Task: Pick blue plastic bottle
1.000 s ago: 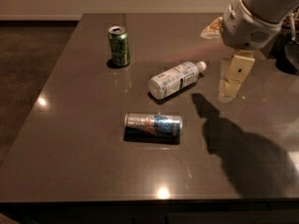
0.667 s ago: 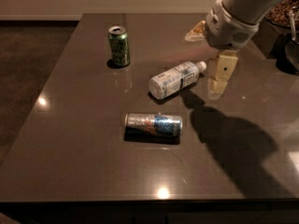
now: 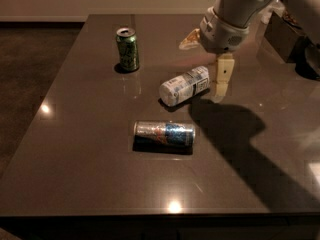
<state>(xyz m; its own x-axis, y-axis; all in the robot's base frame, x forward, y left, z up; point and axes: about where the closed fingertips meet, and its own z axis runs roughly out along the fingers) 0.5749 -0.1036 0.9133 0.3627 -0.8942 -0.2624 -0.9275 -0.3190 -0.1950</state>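
My gripper is hanging low over the table, right at the cap end of the bottle. My jaws are standing wide open, and nothing is showing in them. Over the last second I have been swinging in from farther right, closing the gap until I am just beside the bottle. I am judging the approach nearly done and the grasp not yet made. The bottle is lying on its side mid-table, pale and translucent, its white-and-light-blue label facing up. A green can is standing beyond it, and a silver can is lying nearer the front edge.
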